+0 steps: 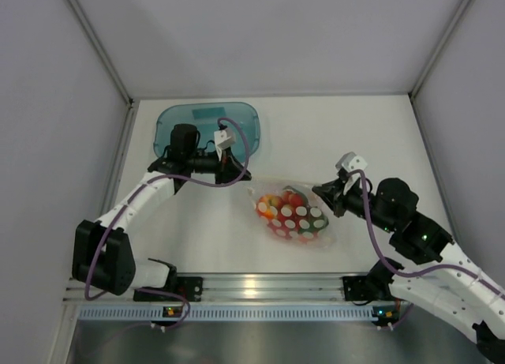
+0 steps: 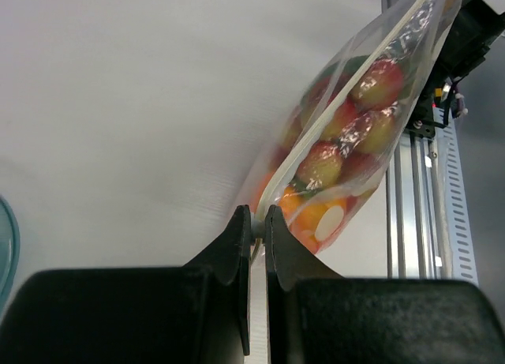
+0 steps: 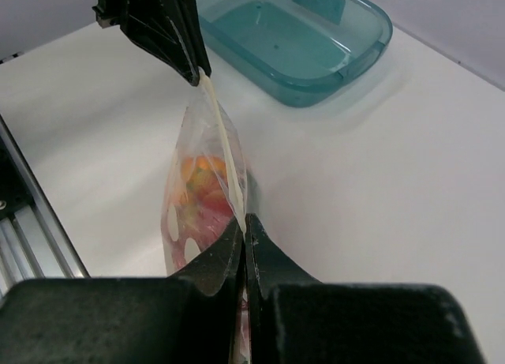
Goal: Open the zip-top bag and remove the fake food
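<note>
**Top view.** We see the bag [image 1: 293, 214] near the middle of the tabletop [image 1: 197, 238], its top edge stretched between the two claws. The left claw [image 1: 241, 178] grips the bag's left corner. The right claw [image 1: 319, 193] grips its right corner. The food [image 1: 286, 208] shows red and orange through the dotted plastic. A teal tray [image 1: 245, 127] lies at the far left, behind the left arm.

**Left wrist view.** The left claw [image 2: 258, 214] is nearly closed, pinching the end of the pale zip strip [image 2: 351, 94]. The bag [image 2: 316, 198] runs away from it up to the right, with the food [image 2: 383, 80] bunched inside. The rail [image 2: 418, 190] lies beyond it.

**Right wrist view.** The right claw [image 3: 244, 220] is likewise almost closed on the near end of the strip [image 3: 223, 143]. The left claw [image 3: 197, 68] holds the far end. The bag [image 3: 180, 222] hangs below the taut strip, and the strip looks sealed. We cannot tell whether the bag's bottom touches the tabletop [image 3: 379, 182]. The tray [image 3: 371, 48] lies well beyond the bag.
</note>
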Tool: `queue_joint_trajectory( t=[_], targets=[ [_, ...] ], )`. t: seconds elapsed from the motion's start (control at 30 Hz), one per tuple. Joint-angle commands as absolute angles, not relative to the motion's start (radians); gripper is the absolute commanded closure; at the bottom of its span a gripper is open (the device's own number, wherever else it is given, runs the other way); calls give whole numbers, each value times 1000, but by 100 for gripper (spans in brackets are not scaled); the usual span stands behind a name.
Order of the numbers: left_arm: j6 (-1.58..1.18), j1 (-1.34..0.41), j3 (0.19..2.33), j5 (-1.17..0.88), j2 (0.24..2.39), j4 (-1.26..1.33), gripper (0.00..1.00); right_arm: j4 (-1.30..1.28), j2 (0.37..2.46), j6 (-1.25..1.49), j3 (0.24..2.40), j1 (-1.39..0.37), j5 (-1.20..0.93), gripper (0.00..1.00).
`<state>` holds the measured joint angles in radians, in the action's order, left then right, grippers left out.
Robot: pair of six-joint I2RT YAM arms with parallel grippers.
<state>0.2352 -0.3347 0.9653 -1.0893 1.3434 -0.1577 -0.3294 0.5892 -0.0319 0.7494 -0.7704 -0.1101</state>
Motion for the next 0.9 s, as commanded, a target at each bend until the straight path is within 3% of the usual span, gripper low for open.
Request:
queue_joint_trajectory(
  t=[0.0,0.33,0.5,0.57,0.6,0.67,0.7,0.77,0.87],
  targets=[
    [259,-273,951,-1092,1328,-130,100,-339,555,-20,850,-784,-28,100],
    [236,-212,960,-1045,1379,-130,100,-376,575,23,865,-785,141,100],
    [198,-207,997,-1135,1414,-127,99,-353,592,20,858,-785,43,100],
    [195,-215,1018,-1167,1411,-129,87,-328,595,11,842,-784,-21,100],
    [189,-231,1028,-1164,1405,-129,72,-318,597,9,836,-784,-73,100],
    [183,-261,1043,-1151,1385,-127,52,-302,594,8,822,-784,-119,100],
    [161,-300,1060,-1082,1378,-115,32,-301,591,9,818,-785,-152,100],
    [150,-356,1081,-968,1362,-115,20,-305,594,-37,816,-784,-176,100],
    [144,-451,1115,-879,1359,-94,15,-305,604,-51,821,-784,-204,100]
  ],
)
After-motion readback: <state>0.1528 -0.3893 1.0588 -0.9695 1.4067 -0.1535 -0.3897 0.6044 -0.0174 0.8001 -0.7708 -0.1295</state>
